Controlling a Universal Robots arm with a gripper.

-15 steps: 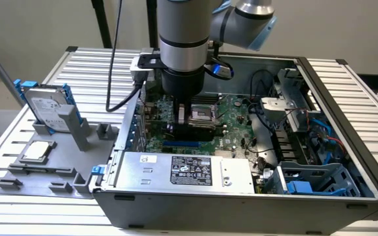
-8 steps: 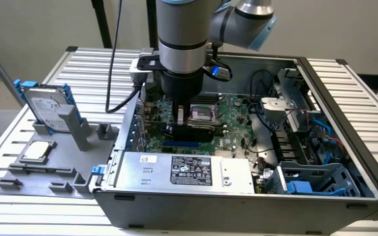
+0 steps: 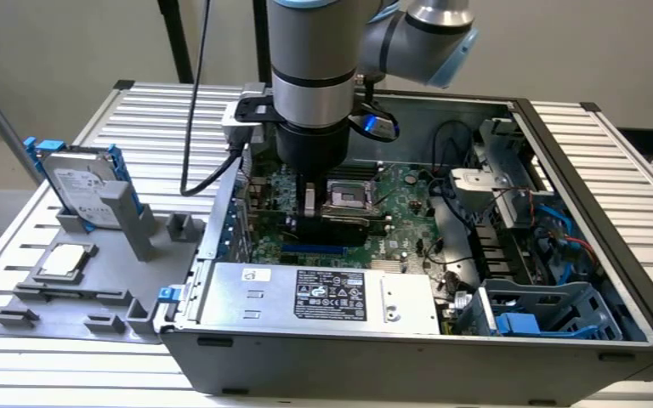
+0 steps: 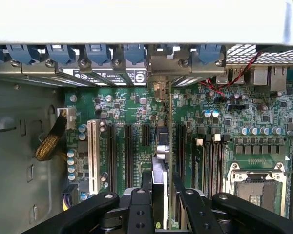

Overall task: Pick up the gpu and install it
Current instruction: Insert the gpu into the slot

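Gripper (image 4: 162, 197) clamped on gpu (image 4: 162, 146), card edge-on above motherboard (image 4: 122, 105) slots, 12 o'clock from power supply (image 3: 326, 293); install step, needs precise slot alignment

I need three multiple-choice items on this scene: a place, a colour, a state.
1. The silver hard drive in its blue frame stands: A) inside the case B) on the grey plastic fixture C) on the power supply.
2. The flat motherboard is: A) red B) green C) white.
3. The black pincer is: A) open, empty B) shut on the thin green gpu card C) shut on a cable.
Key: 1B, upright on that fixture; 2B, green shows between slots; 3B, card edge-on inside its grip.
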